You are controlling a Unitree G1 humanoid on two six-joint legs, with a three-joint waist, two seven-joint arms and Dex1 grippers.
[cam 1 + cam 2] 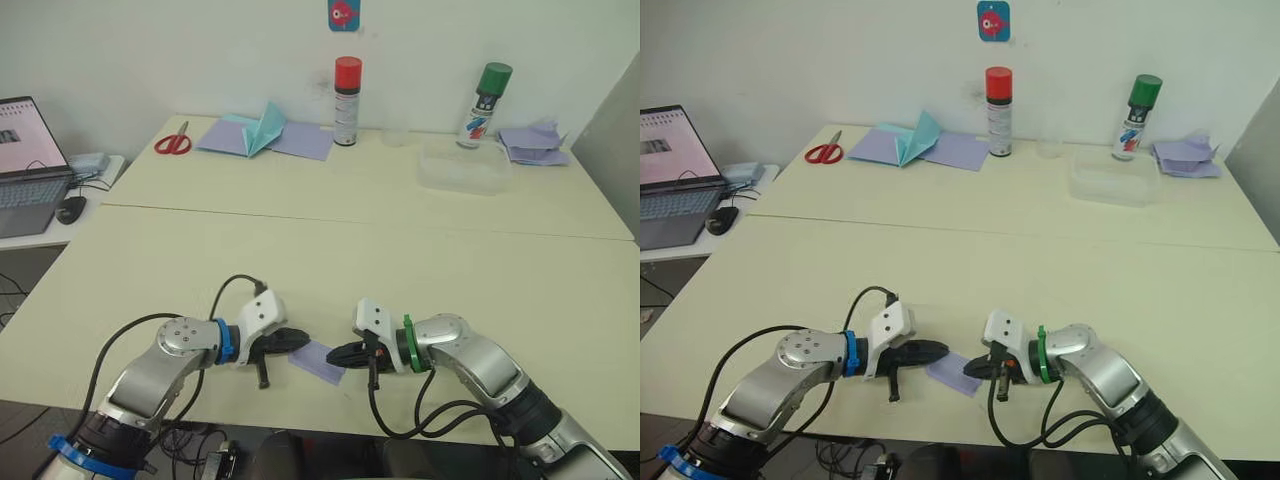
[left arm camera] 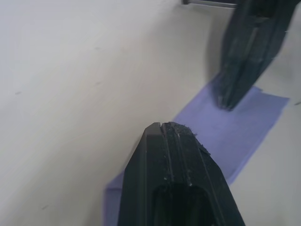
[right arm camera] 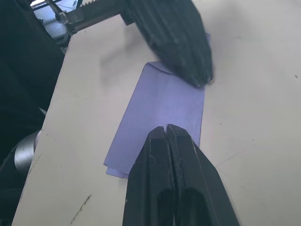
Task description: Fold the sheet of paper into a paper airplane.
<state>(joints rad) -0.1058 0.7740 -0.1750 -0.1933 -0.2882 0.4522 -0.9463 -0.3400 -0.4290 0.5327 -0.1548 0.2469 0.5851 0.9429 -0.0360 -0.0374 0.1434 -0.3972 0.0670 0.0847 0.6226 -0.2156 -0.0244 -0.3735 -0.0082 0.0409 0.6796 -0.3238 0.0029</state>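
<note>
Both jaws closed, tips pressing opposite ends of the sheet of paper (image 1: 318, 361).

A pale cream worktop (image 1: 420, 270) is seen, with a seam running across its middle. Near the front edge, the sheet of paper (image 1: 318, 361), folded into a narrow lavender strip, is laid flat on it. Along the far edge, red-handled scissors (image 1: 173, 144) are placed beside flat lavender sheets (image 1: 300, 141), on which a teal pointed paper shape (image 1: 262, 127) is set. A red-capped spray can (image 1: 346, 102) and a green-capped spray can (image 1: 485, 105) are stood upright farther along, with a clear plastic tray (image 1: 465, 170) lying between and in front of them. A crumpled lavender paper pile (image 1: 533, 143) is found at the far right corner.
</note>
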